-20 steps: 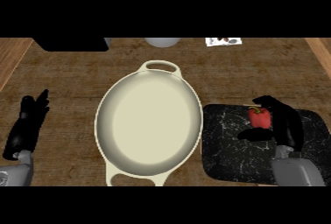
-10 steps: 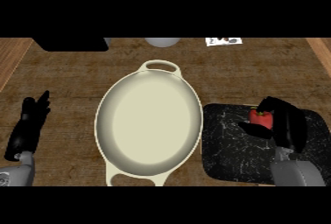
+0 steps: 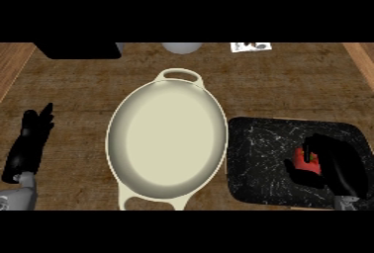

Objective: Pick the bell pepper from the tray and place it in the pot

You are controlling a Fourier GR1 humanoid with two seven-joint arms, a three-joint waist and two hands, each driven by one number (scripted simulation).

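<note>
Nothing here can be read as text, a brand or a number. A small white card [image 3: 251, 47], beyond the pot [image 3: 166, 143] and off to its right, bears dark marks too small to make out.

The right hand [image 3: 336, 165] curls round the bell pepper [image 3: 303, 163] and covers most of it, so only a red patch with a bit of green shows; whether the pepper touches the tray [image 3: 263, 148] cannot be told; the hand also hides the tray's near right part; the pot [image 3: 166, 143] loses its near handle at the lower edge, as do both forearms; a black object [image 3: 80, 49], a grey round thing [image 3: 181, 47] and a white card [image 3: 252, 47] are cut off at the top; the card's marks are too small to read.
</note>
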